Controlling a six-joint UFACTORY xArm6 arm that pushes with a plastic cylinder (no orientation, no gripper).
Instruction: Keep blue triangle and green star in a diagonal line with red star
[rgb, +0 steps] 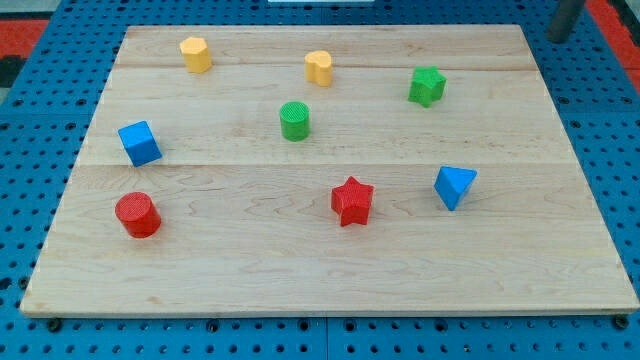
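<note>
The blue triangle (454, 186) lies at the view's right on the wooden board (330, 270). The red star (352, 201) lies just to its left, slightly lower. The green star (427, 86) lies above them, toward the view's top right. A dark rod (565, 20) shows at the view's top right corner, off the board's corner; its lower end, my tip (557, 38), stands far from all three blocks, closest to the green star.
A green cylinder (295, 120) lies mid-board. A yellow block (196, 54) and a yellow heart-like block (319, 67) lie near the top. A blue cube (139, 143) and a red cylinder (137, 215) lie at the left. Blue pegboard surrounds the board.
</note>
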